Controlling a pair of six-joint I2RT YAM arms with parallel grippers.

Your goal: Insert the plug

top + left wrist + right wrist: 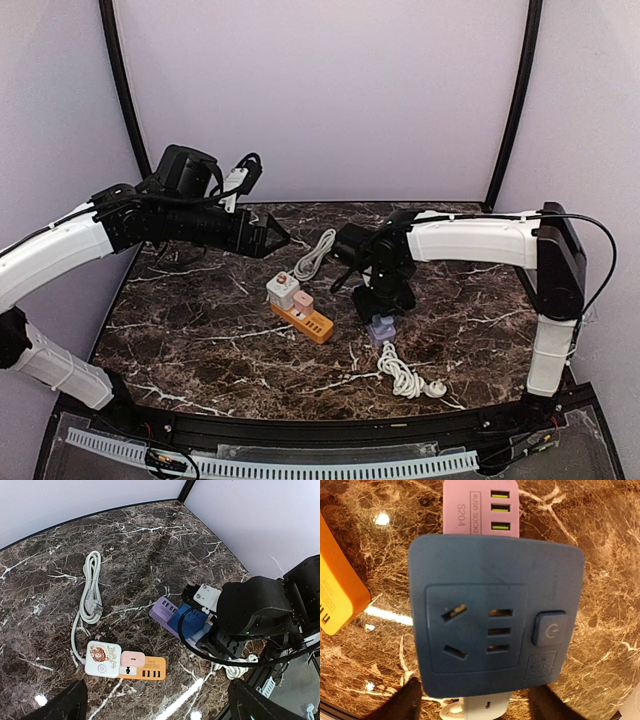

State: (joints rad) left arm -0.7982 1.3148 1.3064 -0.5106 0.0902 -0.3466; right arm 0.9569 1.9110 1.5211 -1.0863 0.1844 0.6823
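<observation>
on the dark marble table (pixel 200 335), an orange power strip (pixel 314 325) with a white block (pixel 282 289) and a pink block (pixel 303 301) lies near the middle. the right gripper (pixel 381 312) hangs just over a purple strip (pixel 381 329) beside it. a coiled white cable (pixel 403 376) lies toward the front edge, a grey cable (pixel 316 254) toward the back edge.

Overhead view; wrists toward blue adapter (pixel 495 615)

We're looking at a dark marble table (pixel 200 330) veined in white. Near its middle an orange power strip (pixel 312 323) lies flat at a slant. Just to the right of it lies a purple power strip (pixel 161 612). Toward the back there's a pale bundled cable (pixel 316 255), and toward the front a white cord (pixel 402 372) lies coiled, close to the purple strip.
</observation>
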